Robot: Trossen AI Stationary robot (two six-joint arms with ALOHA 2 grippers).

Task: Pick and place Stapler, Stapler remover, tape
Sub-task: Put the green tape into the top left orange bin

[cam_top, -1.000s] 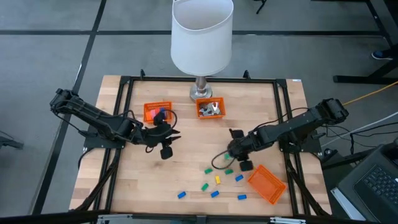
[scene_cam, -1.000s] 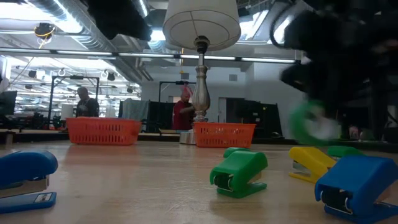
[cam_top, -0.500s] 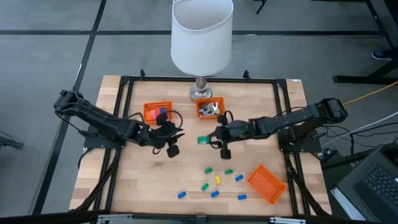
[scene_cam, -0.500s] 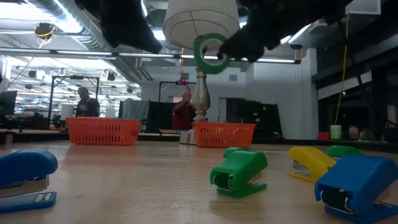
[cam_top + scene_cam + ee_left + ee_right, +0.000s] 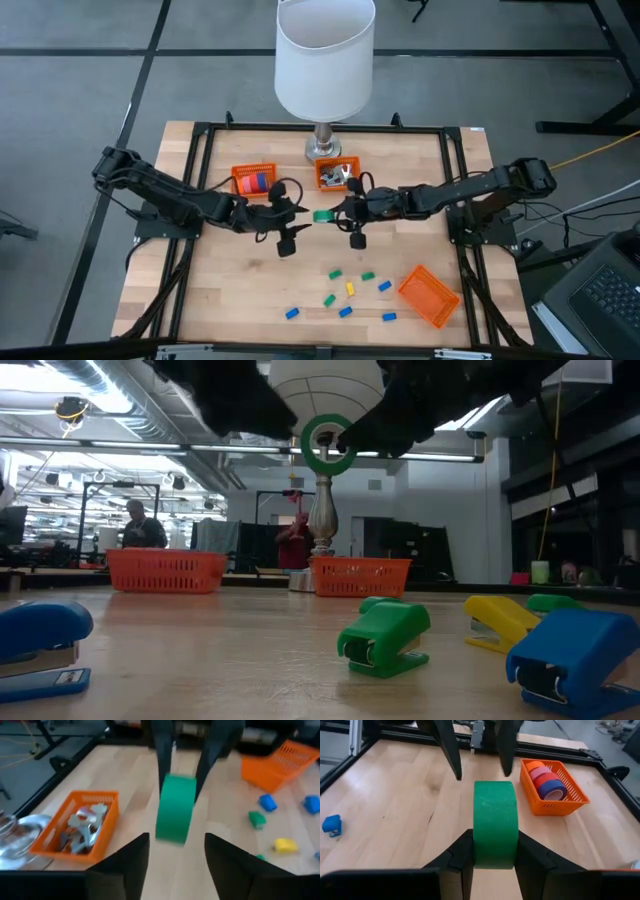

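Observation:
My right gripper (image 5: pixel 332 214) holds a green tape roll (image 5: pixel 323 215) in the air over the table's middle; the low view shows it as a ring (image 5: pixel 327 445). My left gripper (image 5: pixel 303 212) faces it from the table's left and is open. Its fingertips (image 5: pixel 454 770) stand on either side of the roll's far rim and are not seen to touch it. An orange basket (image 5: pixel 254 181) at the far left holds pink, red, orange and blue tape rolls (image 5: pixel 545 780). Small blue, green and yellow staplers (image 5: pixel 350 285) lie on the near table. My right gripper pinches the green roll between its two fingers, one on each flat side, at the rim nearest the wrist (image 5: pixel 495 857). The fingers come about level, slanting slightly down, from the table's right. The roll stands on edge, lifted clear of the table.
A second orange basket (image 5: pixel 338 175) with silvery pieces sits by the lamp's base (image 5: pixel 322 150). The white lampshade (image 5: pixel 324 60) covers the far middle. A third orange basket (image 5: pixel 430 295) stands turned at an angle at the near right. Bare wood lies below both grippers.
My right gripper has carried the green roll up from beside the staplers toward the table's far left, tipping from pointing down to nearly level. My left gripper has moved toward the table's right, and the two now meet at the roll.

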